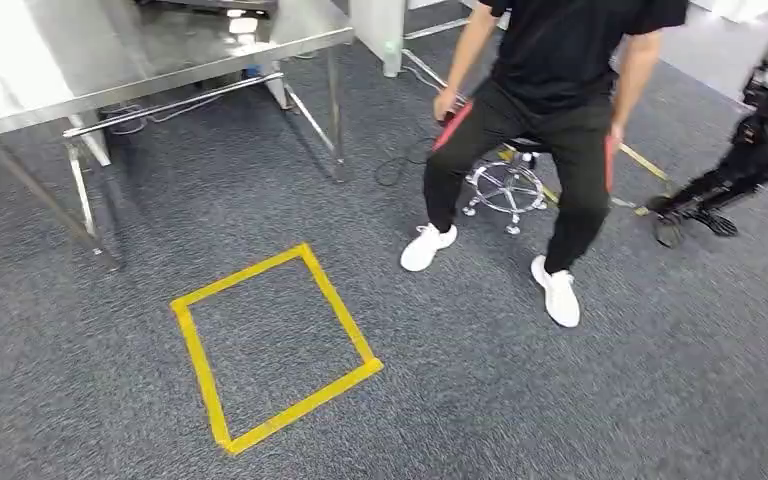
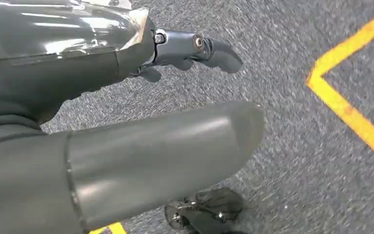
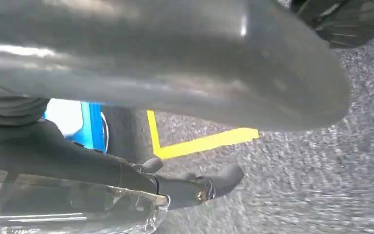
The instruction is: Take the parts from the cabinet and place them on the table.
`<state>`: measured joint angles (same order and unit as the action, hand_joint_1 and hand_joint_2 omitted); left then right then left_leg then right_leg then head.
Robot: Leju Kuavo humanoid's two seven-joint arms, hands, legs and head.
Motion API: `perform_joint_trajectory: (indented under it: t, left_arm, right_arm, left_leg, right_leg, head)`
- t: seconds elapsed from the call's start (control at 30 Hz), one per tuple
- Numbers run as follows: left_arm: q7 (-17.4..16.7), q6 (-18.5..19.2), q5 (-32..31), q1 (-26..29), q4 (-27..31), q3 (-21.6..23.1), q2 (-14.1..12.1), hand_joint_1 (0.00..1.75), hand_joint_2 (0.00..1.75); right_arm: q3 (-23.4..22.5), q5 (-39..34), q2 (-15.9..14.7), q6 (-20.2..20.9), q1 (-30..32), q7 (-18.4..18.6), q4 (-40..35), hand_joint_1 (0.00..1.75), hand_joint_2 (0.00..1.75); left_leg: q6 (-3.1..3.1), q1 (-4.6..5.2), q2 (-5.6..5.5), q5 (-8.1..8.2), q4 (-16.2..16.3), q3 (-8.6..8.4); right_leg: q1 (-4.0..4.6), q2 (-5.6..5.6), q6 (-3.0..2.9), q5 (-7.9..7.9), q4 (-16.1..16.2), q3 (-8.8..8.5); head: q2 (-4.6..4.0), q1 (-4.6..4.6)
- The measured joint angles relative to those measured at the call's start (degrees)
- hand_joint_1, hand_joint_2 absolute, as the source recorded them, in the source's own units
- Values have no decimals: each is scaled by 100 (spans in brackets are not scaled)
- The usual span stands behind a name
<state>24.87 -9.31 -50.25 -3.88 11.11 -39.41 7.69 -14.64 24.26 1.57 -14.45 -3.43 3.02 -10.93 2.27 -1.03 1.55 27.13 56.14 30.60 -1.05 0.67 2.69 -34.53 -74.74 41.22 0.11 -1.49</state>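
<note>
While both arms hang over the carpet, both hands are bare and the steel table stands off to the left.

Seen from its wrist, the left hand (image 2: 141, 151) has its thick thumb well apart from its dark fingers (image 2: 214, 51), with grey carpet (image 1: 520, 400) showing in the gap and nothing held between them. The right hand (image 3: 165, 73) lies the same way in its own wrist view, with the fingers (image 3: 219, 183) stretched out, clear of the thumb and closed on nothing. From the head view, the table (image 1: 110, 60) stands at the carpet's far left corner, its shiny top catching the lights. A yellow tape square (image 1: 305, 404) is stuck to the carpet just in front of the table's legs. Near the carpet's far edge a person (image 1: 560, 60) in black clothes and white shoes sits on a wheeled stool (image 1: 508, 188), to the right of the table.
</note>
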Motion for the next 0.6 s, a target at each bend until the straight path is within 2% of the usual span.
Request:
perform_joint_trajectory:
  t: [0.03, 0.07, 0.1, 0.13, 0.17, 0.2, 0.23, 0.3, 0.33, 0.37, 0.4, 0.43, 0.47, 0.5, 0.53, 0.57, 0.6]
  left_arm:
    - [0, 0, 0, 4, 0, 0, 2, 0, 0]
    - [0, 0, 0, 4, 0, 0, 9, 0, 0]
    - [0, 0, 0, 3, 0, 0, 18, 0, 0]
    - [0, 0, 2, 3, 0, 0, 24, 0, 0]
    - [0, 0, 4, 2, 2, 0, 15, 0, 0]
    - [4, -2, 5, 10, 2, 0, 15, 0, 0]
    - [4, -4, 5, 5, 2, 0, 9, 0, 0]
    - [9, -13, 5, -10, 2, 0, 17, 0, 0]
    - [13, -15, 13, -10, 4, 0, 24, 0, 0]
    - [15, -15, 13, -13, 4, 0, 17, 0, 0]
    - [18, -20, 13, -12, 4, 0, 17, 0, 0]
    - [18, -20, 13, -2, 4, 0, 17, 0, 0]
    - [17, -20, 13, 13, 2, -2, 17, 0, 0]
    - [17, -20, 13, 22, 2, -2, 17, 0, 0]
    - [17, -20, 13, 28, 2, -2, 20, 0, 0]
    - [18, -20, 13, 27, 2, -2, 17, 0, 0]
    - [17, -20, 15, 25, 2, -2, 17, 0, 0]
  right_arm:
    - [4, 0, -4, 2, 18, 0, 0, 0, 0]
    - [7, 2, -13, 4, 37, 0, 0, 0, 0]
    - [9, 2, -18, 4, 45, 0, 0, 0, 0]
    - [13, 2, -28, 4, 40, 0, 0, 0, 0]
    - [17, 2, -24, 4, 19, 0, 0, 0, 0]
    - [26, 2, -26, 7, 4, 0, 0, 0, 0]
    - [35, 2, -26, 7, 3, -2, 0, 0, 0]
    - [39, 0, -35, 11, 25, -2, 2, 0, 0]
    - [39, -2, -37, 13, 21, 0, 2, 0, 0]
    - [39, -9, -26, 20, 28, 2, 2, 0, 0]
    - [39, -7, -33, 22, 24, 7, 2, 0, 0]
    - [39, -9, -35, 22, 18, 7, 2, 0, 0]
    - [39, -7, -33, 22, 15, 7, 2, 0, 0]
    - [39, -9, -33, 24, 20, 7, 2, 0, 0]
    - [42, -9, -33, 24, 30, 7, 4, 0, 0]
    - [40, -15, -33, 24, 39, 7, 7, 0, 0]
    - [40, -28, -33, 24, 39, 7, 7, 0, 0]
  left_leg:
    - [-4, -3, 71, 2, 1, 1]
    - [-11, -11, 134, 5, 3, -1]
    - [-29, -22, 200, 13, 8, -9]
    - [-60, -31, 260, 25, 15, -24]
    - [-113, 6, 319, 41, 31, -44]
    - [-167, 30, 368, 79, 38, -57]
    - [-204, 45, 401, 88, 39, -94]
    - [-254, 21, 511, 96, 10, -152]
    - [-297, -3, 544, 118, 20, -156]
    - [-327, -35, 300, 255, 151, -124]
    - [-325, -46, 63, 499, 452, -1]
    - [-325, -44, -84, 801, 968, 225]
    - [-328, -44, -133, 1014, 1431, 439]
    - [-324, -43, -155, 1147, 1840, 639]
    - [-311, -43, -158, 1111, 1976, 719]
    - [-291, -43, -159, 941, 1820, 669]
    - [-265, -43, -182, 663, 1428, 497]
  right_leg:
    - [-20, -8, 60, 42, 21, -32]
    - [-39, -28, 138, 167, 303, -206]
    - [-70, -92, 221, 359, 831, -512]
    - [-92, -243, 288, 543, 1449, -875]
    - [-98, -511, 262, 632, 1831, -1073]
    - [-22, -533, 211, 700, 1813, -1058]
    - [-38, -431, 98, 709, 1795, -1028]
    - [-9, -334, 13, 699, 1785, -1002]
    - [-66, -265, -52, 735, 1810, -1060]
    - [-97, -211, -81, 745, 1812, -1061]
    - [-101, -169, -148, 775, 1809, -1049]
    - [-86, -105, -164, 780, 1808, -1030]
    - [-65, -45, -177, 784, 1807, -1015]
    - [-43, 31, -177, 785, 1804, -1011]
    - [-26, 104, -177, 785, 1803, -1018]
    - [-22, 177, -177, 785, 1802, -1028]
    - [-20, 261, -175, 784, 1798, -1045]
  head:
    - [0, 2]
    - [0, 0]
    - [0, 0]
    - [0, 0]
    - [0, -9]
    - [0, -15]
    - [0, 22]
    - [0, 31]
    - [0, 24]
    - [0, 44]
    - [0, 54]
    - [0, 61]
    - [0, 63]
    - [0, 63]
    - [0, 61]
    - [0, 61]
    - [0, 63]
